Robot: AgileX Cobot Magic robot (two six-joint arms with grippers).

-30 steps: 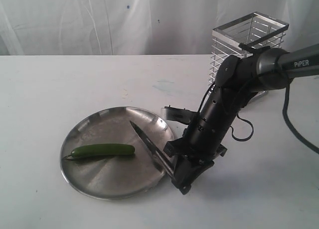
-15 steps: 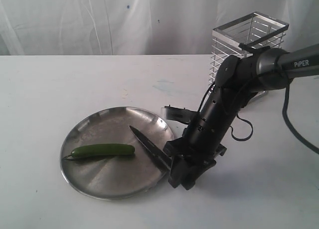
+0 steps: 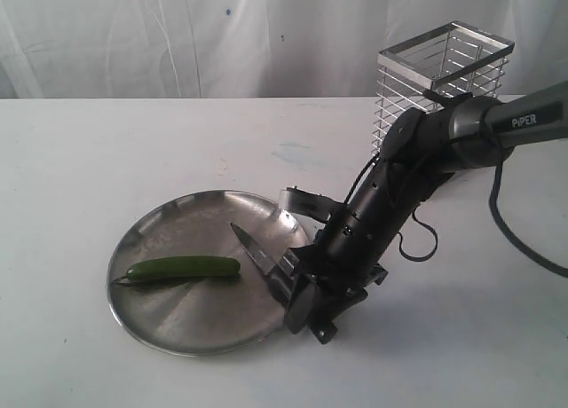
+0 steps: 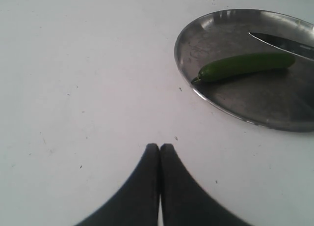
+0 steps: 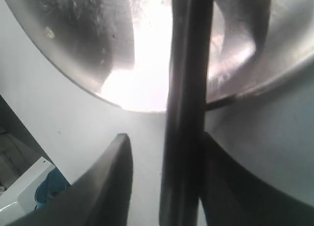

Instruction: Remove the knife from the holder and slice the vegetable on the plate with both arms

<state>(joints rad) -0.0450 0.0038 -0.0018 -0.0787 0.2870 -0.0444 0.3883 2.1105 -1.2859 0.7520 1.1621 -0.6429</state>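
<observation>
Right gripper (image 5: 164, 137): low at right edge of plate (image 3: 191, 220), fingers apart. Knife (image 3: 255, 250) handle between them, against one finger, clear gap to other; not clamped.
Knife: out of holder (image 3: 444, 66), blade over plate, tip near blunt end of vegetable (image 3: 184, 268), not touching.
Vegetable: lying across middle of plate, uncut.
Holder: upright at back of table (image 3: 106, 151), behind right arm.
Left gripper (image 4: 160, 146): fingers pressed together, nothing between, over table, apart from plate.

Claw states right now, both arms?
Left claw: closed, empty.
Right claw: open around the knife handle, gap on one side.
</observation>
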